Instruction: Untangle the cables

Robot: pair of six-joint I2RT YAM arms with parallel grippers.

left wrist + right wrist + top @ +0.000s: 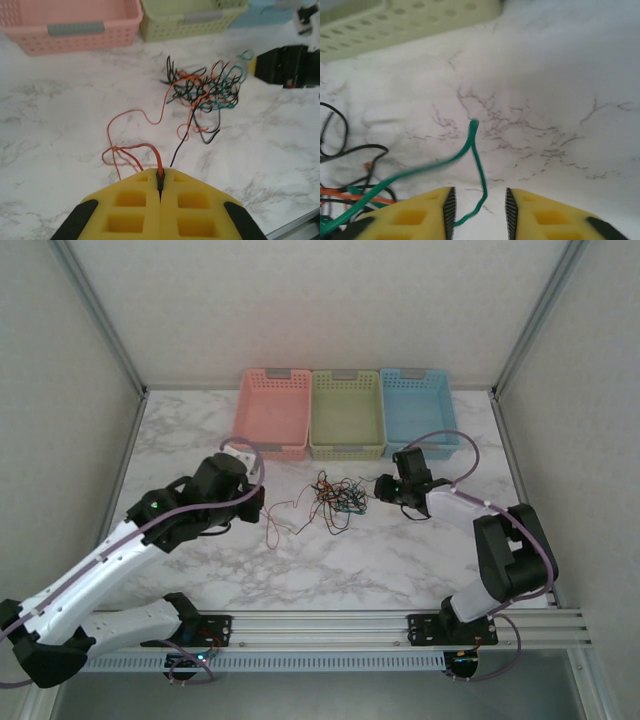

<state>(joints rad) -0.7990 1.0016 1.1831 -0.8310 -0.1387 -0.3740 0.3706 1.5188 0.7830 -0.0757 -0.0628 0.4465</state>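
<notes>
The cables (pixel 330 498) lie in a loose tangle of thin red, green and black wires on the marble table, in front of the green basket. My left gripper (pixel 258 504) is to the left of the tangle, shut on a red cable (pixel 159 162) that runs from its fingertips (pixel 160 182) back toward the bunch (pixel 205 90). My right gripper (pixel 381 486) is at the right edge of the tangle, and its jaws (pixel 480 212) stand open. A green cable (pixel 472 145) loops loosely between them, touching the left pad (pixel 450 207), and looks blurred.
Three baskets stand in a row at the back: pink (pixel 274 412), green (pixel 347 412) and blue (pixel 418 410). Bare marble lies in front of the tangle, toward the rail (pixel 330 625) at the near edge. Frame posts stand at both sides.
</notes>
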